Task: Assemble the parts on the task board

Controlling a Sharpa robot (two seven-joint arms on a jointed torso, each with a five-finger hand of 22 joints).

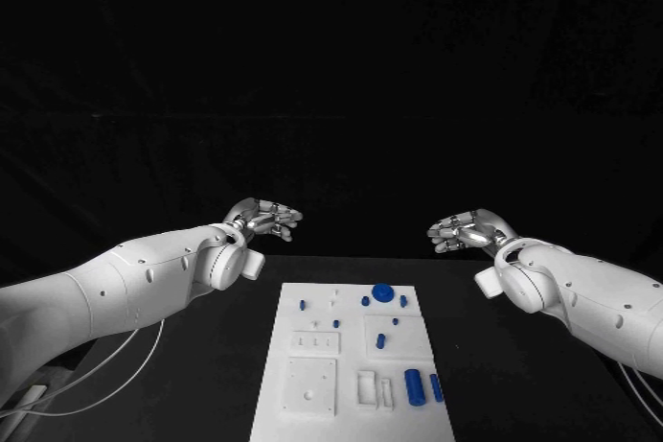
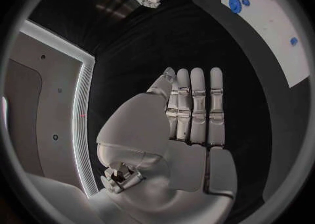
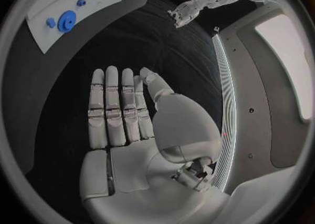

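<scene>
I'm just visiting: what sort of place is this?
Probably a robot test bench: a black table, a white task board carrying small blue parts, and dark surroundings.

A black table (image 1: 207, 365) carries the white task board (image 1: 325, 418), which lies flat along its middle, long side running away from the robot. Thin pale cables (image 1: 103, 375) trail near the table's left edge, though whether they rest on it is hard to tell.
</scene>
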